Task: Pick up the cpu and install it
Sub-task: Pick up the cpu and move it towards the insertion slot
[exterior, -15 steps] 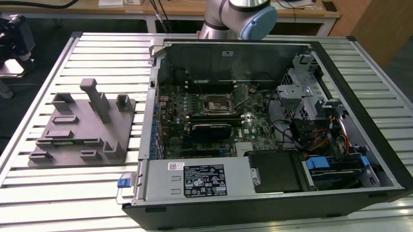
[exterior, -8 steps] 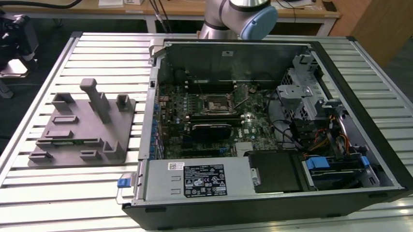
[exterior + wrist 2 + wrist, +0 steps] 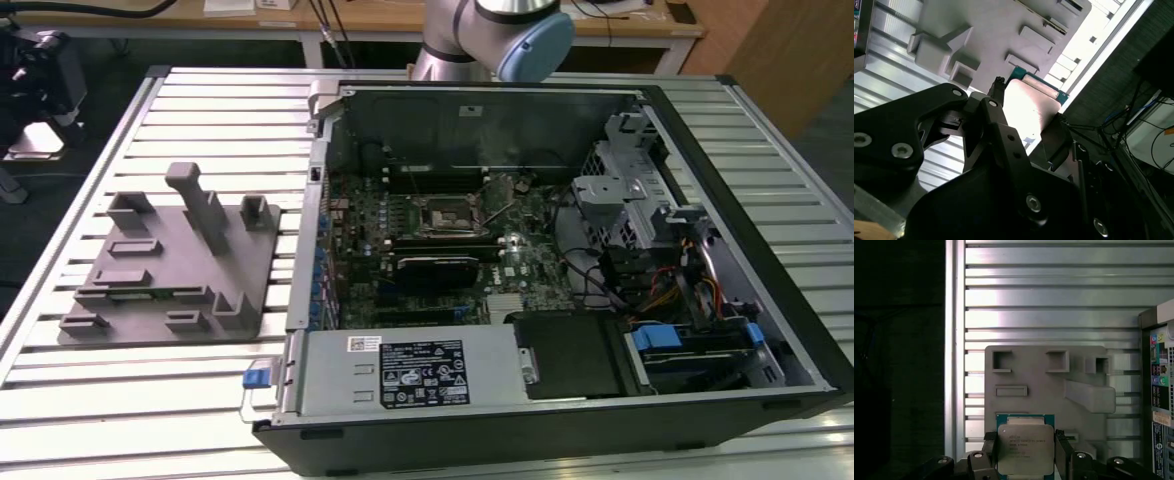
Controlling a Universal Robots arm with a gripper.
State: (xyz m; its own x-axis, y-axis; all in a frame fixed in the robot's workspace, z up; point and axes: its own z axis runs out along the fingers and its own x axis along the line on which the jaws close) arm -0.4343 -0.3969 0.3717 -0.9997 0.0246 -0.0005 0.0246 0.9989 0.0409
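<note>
In both wrist views the black gripper [image 3: 1024,454] [image 3: 1029,107] holds the cpu [image 3: 1021,447] [image 3: 1035,102], a small flat square chip with a silvery-grey metal top plate and a thin green edge. Its two fingers [image 3: 989,452] [image 3: 996,107] pinch the chip by opposite sides. In the first wrist view the cpu's plate faces the camera. Behind the chip lies the grey moulded fixture block [image 3: 1054,385] [image 3: 979,35] with its square pockets, resting on the slatted metal table [image 3: 1054,295].

In the exterior view that fixture block [image 3: 174,260] sits at the left centre of the frame on the table [image 3: 200,120]. The open black computer case [image 3: 721,200] fills the centre and right, with the square metal-framed motherboard socket [image 3: 445,213] near the frame's middle. The silver and blue robot arm [image 3: 494,30] stands at the top edge.
</note>
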